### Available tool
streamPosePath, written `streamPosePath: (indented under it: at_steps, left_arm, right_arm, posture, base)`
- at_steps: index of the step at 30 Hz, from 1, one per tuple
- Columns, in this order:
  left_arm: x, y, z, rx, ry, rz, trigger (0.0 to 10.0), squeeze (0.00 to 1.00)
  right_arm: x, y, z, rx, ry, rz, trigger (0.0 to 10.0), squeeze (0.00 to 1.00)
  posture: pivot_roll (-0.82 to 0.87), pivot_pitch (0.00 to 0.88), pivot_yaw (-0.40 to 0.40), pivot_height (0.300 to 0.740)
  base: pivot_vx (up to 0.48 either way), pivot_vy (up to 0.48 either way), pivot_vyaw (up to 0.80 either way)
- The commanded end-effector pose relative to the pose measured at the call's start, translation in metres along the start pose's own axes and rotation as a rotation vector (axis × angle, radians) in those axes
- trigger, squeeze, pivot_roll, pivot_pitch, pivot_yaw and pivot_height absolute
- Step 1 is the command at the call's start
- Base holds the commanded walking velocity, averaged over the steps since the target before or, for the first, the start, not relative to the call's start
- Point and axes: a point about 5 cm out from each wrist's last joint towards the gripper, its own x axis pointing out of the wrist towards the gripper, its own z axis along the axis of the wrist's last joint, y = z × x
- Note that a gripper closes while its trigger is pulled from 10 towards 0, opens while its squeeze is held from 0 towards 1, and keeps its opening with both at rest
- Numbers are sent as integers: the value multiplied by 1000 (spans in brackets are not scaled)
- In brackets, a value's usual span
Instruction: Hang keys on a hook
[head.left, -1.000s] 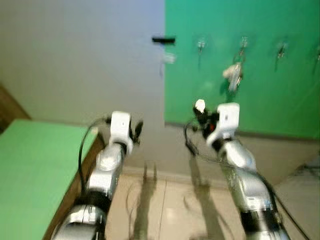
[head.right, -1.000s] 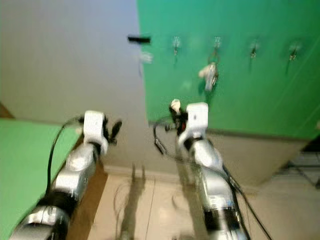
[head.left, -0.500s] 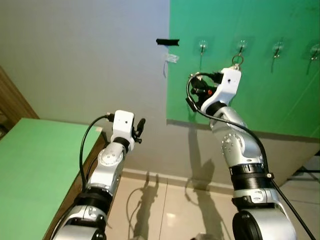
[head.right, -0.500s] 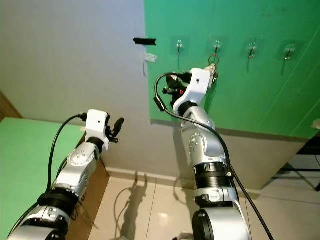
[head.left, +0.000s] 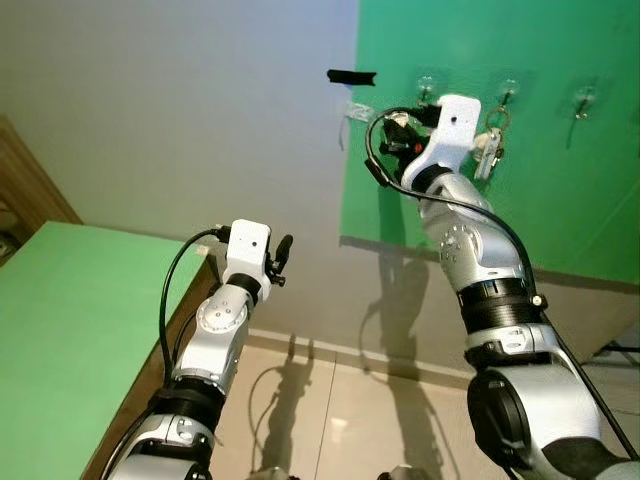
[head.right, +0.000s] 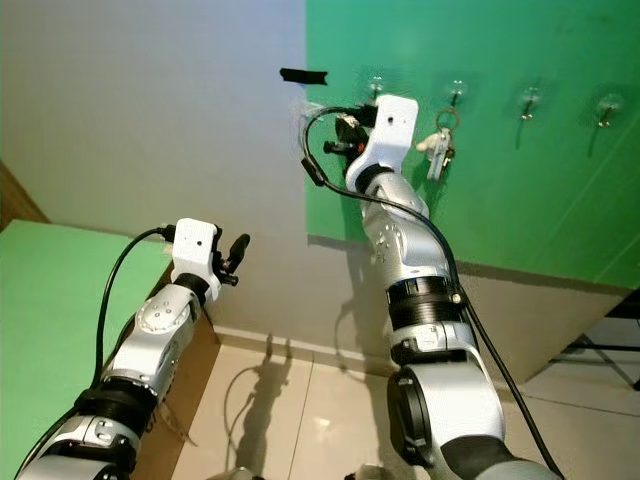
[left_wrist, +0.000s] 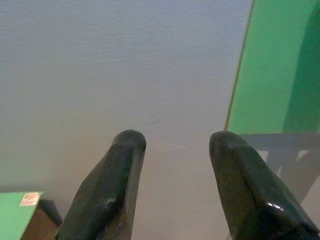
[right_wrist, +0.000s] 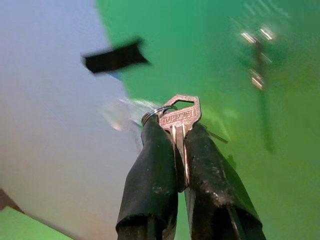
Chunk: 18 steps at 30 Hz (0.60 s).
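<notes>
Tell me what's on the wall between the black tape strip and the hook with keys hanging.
One bare hook on the green panel, in both eye views. The right gripper, shut on a key, hovers near it.

One key (right_wrist: 181, 120), pinched between the black fingers (right_wrist: 152, 170) of the right hand (right_wrist: 173, 146), carried stamped lettering across its head that looked like "TOP MOST". Nothing else in view bore readable writing.
</notes>
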Motion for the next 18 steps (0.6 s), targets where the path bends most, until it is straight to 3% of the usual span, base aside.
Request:
streamPosePath:
  at_steps: [1, 10, 18]
  left_arm:
    - [-1, 0, 2, 14, -8, 5, 10000, 0]
    - [-1, 0, 2, 12, -7, 5, 10000, 0]
    - [0, -1, 1, 17, -2, -6, 10000, 0]
  right_arm:
    - [3, 0, 6, -21, -16, 6, 0, 0]
    - [3, -8, 11, -78, -60, -42, 0, 0]
    - [-1, -29, 12, -22, -90, -151, 0, 0]
  posture:
    - [-86, 0, 28, 740]
    - [-87, 0, 26, 740]
    - [-96, 0, 36, 740]
  base:
    - [0, 0, 0]
    - [0, 0, 0]
    - [0, 0, 0]
